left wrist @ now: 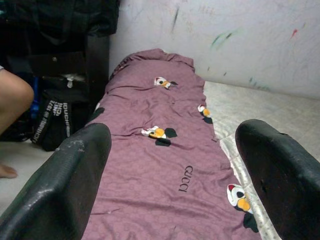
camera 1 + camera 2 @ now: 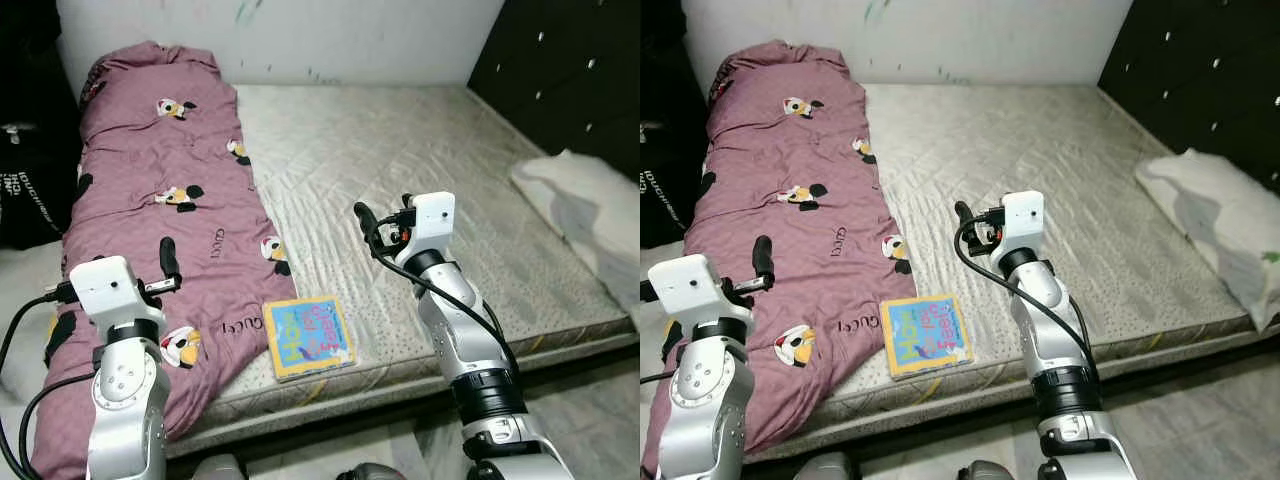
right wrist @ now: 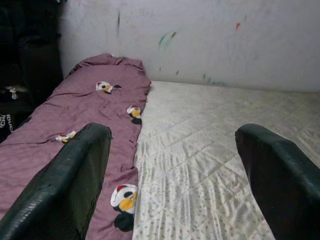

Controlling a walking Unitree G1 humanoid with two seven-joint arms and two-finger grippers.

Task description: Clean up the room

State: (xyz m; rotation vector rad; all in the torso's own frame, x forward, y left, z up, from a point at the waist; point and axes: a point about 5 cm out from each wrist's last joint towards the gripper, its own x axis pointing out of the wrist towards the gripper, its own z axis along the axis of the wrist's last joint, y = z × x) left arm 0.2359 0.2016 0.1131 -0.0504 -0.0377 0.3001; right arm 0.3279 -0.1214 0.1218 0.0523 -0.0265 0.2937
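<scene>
Book lies at mattress front edge, beside purple blanket.

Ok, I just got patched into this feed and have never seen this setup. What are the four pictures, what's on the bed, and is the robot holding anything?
You are looking through a humanoid robot with two silver arms. The two wide pictures come from its head camera, looking down at a bed. The other two come from cameras on each wrist, looking out between that gripper's two black fingers.

On the bare mattress lies a purple quilt with cartoon prints, along the robot's left side. A colourful children's book lies flat at the near edge, beside the quilt. A white pillow sits on the bed to the right.

The left gripper hovers over the quilt and the right gripper over the mattress. Both are open and hold nothing.
</scene>
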